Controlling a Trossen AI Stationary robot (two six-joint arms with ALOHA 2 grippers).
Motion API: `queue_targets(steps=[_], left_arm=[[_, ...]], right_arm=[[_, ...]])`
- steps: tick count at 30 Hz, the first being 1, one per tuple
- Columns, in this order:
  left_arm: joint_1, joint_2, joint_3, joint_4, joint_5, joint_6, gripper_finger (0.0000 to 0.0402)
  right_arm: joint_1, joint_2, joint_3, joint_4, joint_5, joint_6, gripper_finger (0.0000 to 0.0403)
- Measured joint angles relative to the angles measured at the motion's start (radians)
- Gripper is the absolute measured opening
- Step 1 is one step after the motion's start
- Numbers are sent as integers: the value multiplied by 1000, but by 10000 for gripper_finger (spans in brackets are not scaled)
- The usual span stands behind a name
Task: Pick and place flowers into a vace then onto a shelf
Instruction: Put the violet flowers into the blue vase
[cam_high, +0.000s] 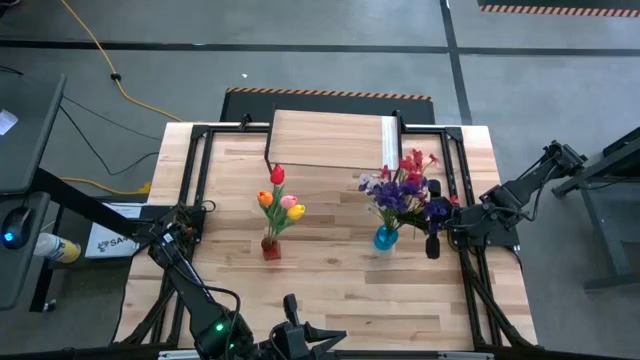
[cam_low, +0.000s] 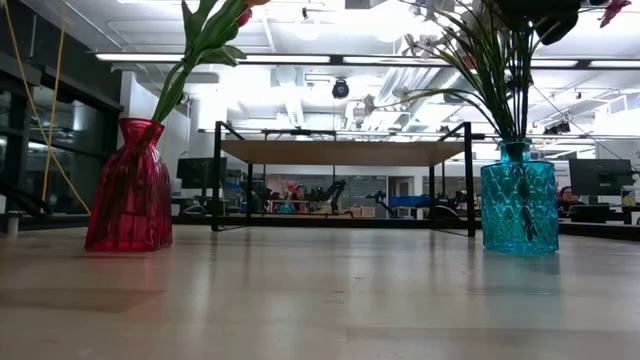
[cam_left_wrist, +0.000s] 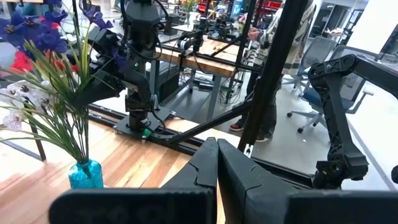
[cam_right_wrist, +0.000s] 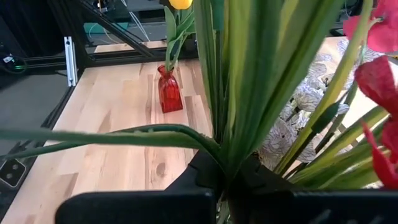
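Light plank tabletop (cam_high: 330, 290) fills the middle of the high view, set on grey floor with a yellow cable trailing off past the far left corner. Against the table's far edge stands the shelf (cam_high: 328, 138), a light-wood board on thin black legs, with nothing on its board.

On the right side of the table the right arm reaches in from the right edge, its links raised above the wood and pointing toward the centre. The right gripper (cam_high: 434, 232) sits just beside the blue vase (cam_high: 385, 238). From its wrist camera the dark fingers are pressed together around a bunch of green stems (cam_right_wrist: 249, 93), so the claw is closed on the spray flowers (cam_high: 405, 190), purple, white and red, whose stems run down into the blue vase.

The left arm is drawn back to the near left corner, bent upward, its left gripper (cam_left_wrist: 216, 163) raised off the wood and aimed across the table; its two fingers meet with no gap and hold nothing.

Left of centre, the red vase (cam_high: 271, 248) stands upright holding the tulips (cam_high: 281, 197): red, orange, pink and yellow heads.
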Motion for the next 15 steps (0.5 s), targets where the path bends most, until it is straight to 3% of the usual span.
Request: queue_targets(steps=[15], left_arm=[[0,0,0,0,0,3,46]], right_arm=[[0,0,0,-14,-41,30,1]])
